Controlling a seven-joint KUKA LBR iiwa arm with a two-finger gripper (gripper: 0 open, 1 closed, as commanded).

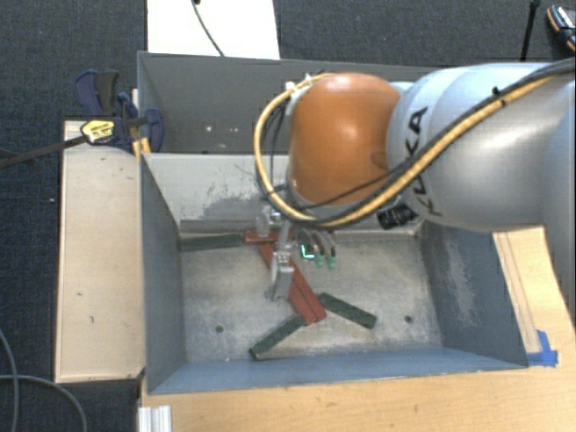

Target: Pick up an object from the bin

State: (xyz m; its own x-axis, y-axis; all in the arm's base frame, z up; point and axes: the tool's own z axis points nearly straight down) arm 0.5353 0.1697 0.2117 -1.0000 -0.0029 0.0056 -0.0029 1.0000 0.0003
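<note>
My gripper (282, 275) hangs low in the middle of the bin, just below the arm's orange cover. Its metal tip is right at a red bar (304, 301) that slants down to the right on the bin floor. Two dark green strips spread from the lower end of that bar, one (349, 312) to the right and one (280, 335) down to the left. Whether the gripper touches the red bar I cannot tell. Behind it, a long dark green strip (212, 239) with a red end (259, 238) lies along the back wall.
The arm and its orange cover reach in from the right and hide the back right of the bin. Bare grey floor shows at the left and at the right front.
</note>
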